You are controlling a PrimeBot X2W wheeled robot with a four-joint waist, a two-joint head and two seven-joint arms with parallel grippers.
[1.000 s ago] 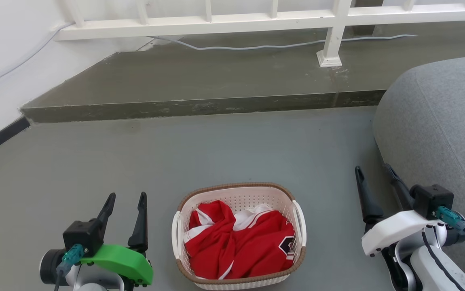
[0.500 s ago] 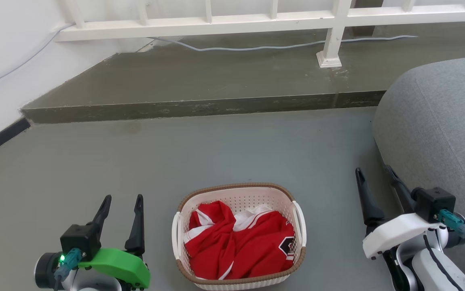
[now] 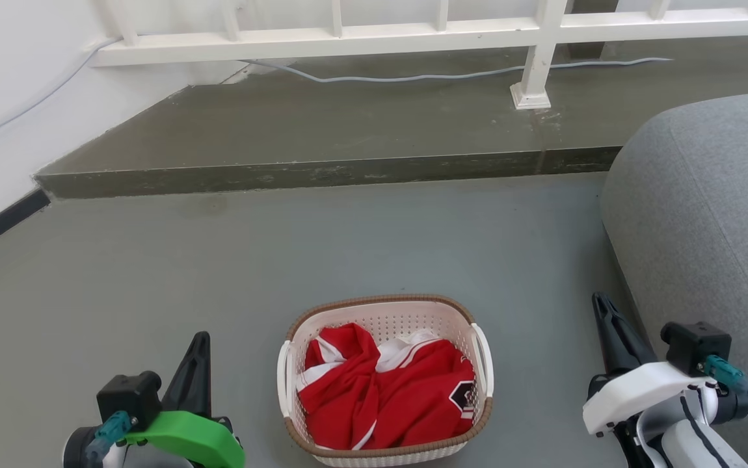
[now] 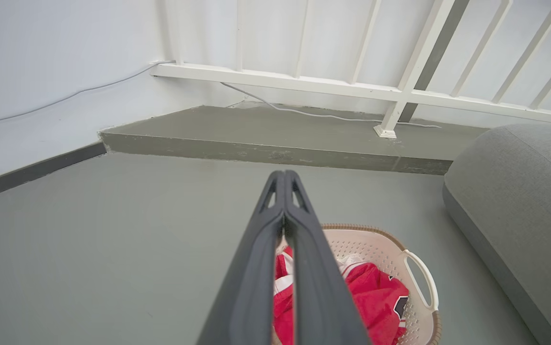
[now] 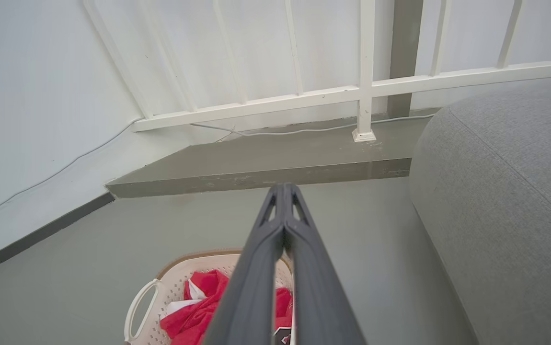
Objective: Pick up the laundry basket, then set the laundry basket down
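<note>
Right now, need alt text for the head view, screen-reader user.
A cream laundry basket with a brown rim sits on the grey floor, holding a red and white garment. The left gripper and right gripper flank it, apart from it, both shut and empty. A grey cushion lies at right, a white railing beyond.

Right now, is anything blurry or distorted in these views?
Head view: sharp, soft light, no glare on the laundry basket. Left wrist view: the left gripper blurs toward the bottom edge; railing bars splay. Right wrist view: the right gripper likewise soft near the lens.
</note>
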